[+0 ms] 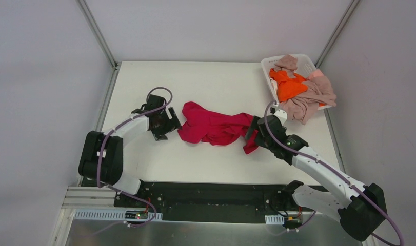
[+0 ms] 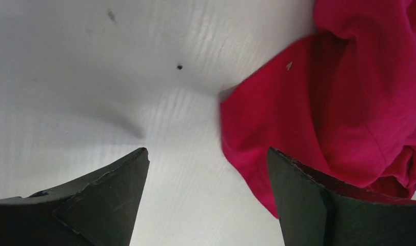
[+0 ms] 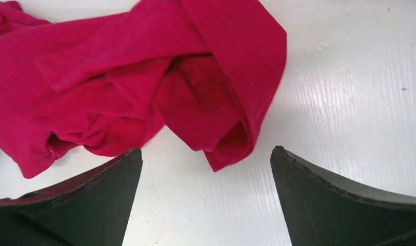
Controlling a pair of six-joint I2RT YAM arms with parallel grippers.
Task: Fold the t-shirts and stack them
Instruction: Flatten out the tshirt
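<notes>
Two arms are bracketing the crimson t-shirt (image 1: 213, 125), which is lying bunched on the white counter (image 1: 211, 82) with its long axis running side to side between them. The left end effector (image 1: 167, 127) is hovering just beside the shirt's left end, jaws apart with nothing between them. In its wrist view the cloth edge is sitting off toward one finger rather than centred in the gap. The right end effector (image 1: 252, 134) is poised at the shirt's right end, also spread wide and empty, with a folded corner of cloth pointing into its gap. The left is looking nearer than the right. I'd judge each needs to reach inward along that axis to catch an end. The orange t-shirt (image 1: 288, 87) and pink-beige t-shirts (image 1: 311, 100) are lying in the white basket (image 1: 267, 64) at the far right corner.
</notes>
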